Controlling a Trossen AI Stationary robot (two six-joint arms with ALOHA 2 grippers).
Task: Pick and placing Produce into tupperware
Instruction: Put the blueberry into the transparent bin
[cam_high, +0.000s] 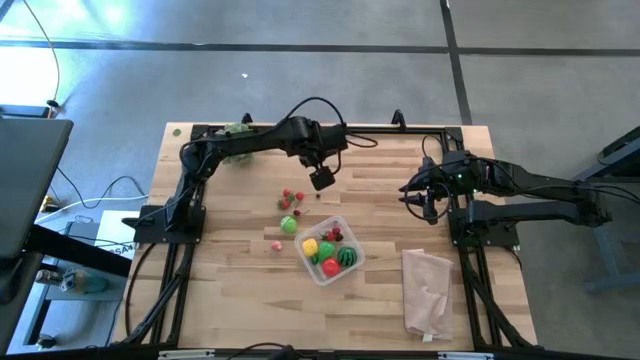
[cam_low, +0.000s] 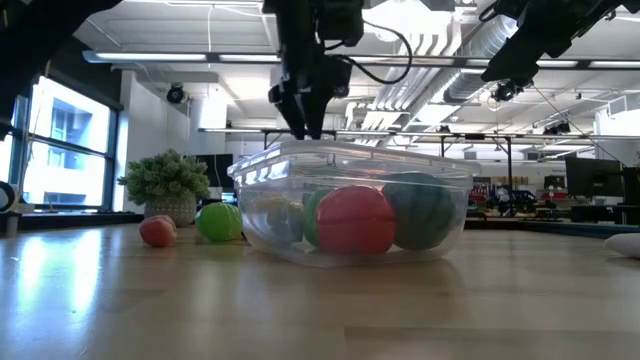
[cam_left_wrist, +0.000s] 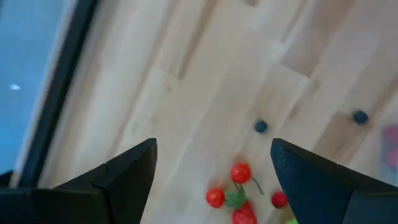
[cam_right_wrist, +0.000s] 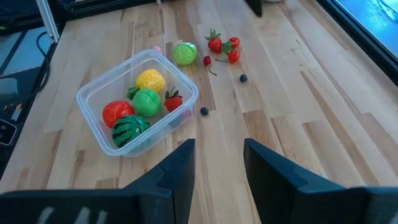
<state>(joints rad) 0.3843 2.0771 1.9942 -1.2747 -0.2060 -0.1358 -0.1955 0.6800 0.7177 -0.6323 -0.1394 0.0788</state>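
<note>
A green ball and a cluster of small red pieces lie loose on the wooden table beneath the left gripper, whose fingers spread wide and empty. At centre, the clear tupperware holds yellow, green, red and striped watermelon toys. The right gripper hangs partly closed, holding nothing, above the table's right side.

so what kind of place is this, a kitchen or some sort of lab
Most likely a robotics lab or workshop in an industrial-style building, not a kitchen. The low view shows exposed silver ceiling ducts and bare pipes overhead, the high view a grey concrete floor, and two dark arms are mounted at a pale wooden butcher-block table.
</note>
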